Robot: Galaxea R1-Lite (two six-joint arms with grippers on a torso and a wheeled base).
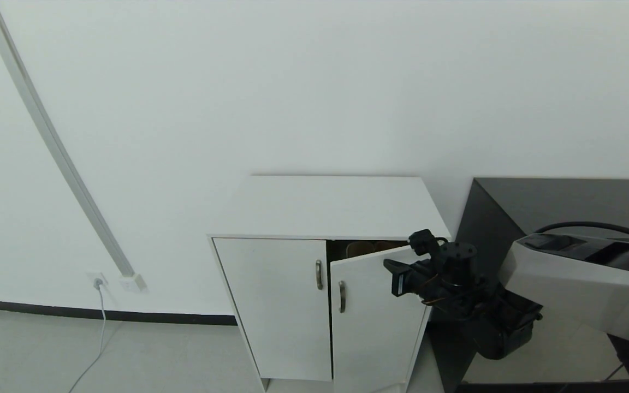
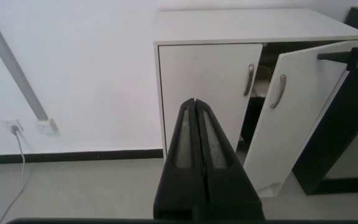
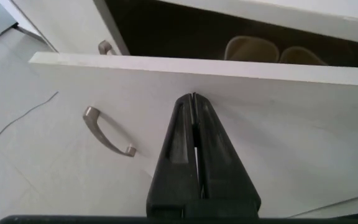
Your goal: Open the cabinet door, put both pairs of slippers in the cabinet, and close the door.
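the cabinet [image 1: 331, 207] stands on the floor [image 1: 47, 355] against a white wall [image 1: 292, 82]. its left door [image 1: 271, 305] is shut and its right door [image 1: 374, 327] hangs partly open, swung out on its outer hinges. through the gap at the top, two rounded tan shapes show on a shelf inside, most likely the slippers [image 3: 247, 48]; how many pairs are there cannot be told.

the right claw [image 3: 194, 102] has its fingers pressed together and holds nothing. its tip is at the outer face of the right door, just under the top edge and to the hinge side of the handle [image 3: 107, 132]; whether it touches the panel cannot be told. the left claw [image 2: 194, 106] is also closed and empty, held well apart from the cabinet and pointing toward it.

with the slippers seemingly inside, the step in hand is probably closing the door. the door looks like a stiff, light board that should swing easily. its face is smooth, so a closed tip could slide across it. a flat push near the free edge beside the handle would turn it with the least effort, and the curved metal handle gives the only real place to hook or grip.

the floor is pale and smooth. a slanted strip [image 1: 47, 131] runs down the wall to an outlet [image 1: 98, 282], from which a cord [image 1: 96, 349] trails over the floor. a dark unit [image 1: 565, 202] stands just beside the cabinet on the right.
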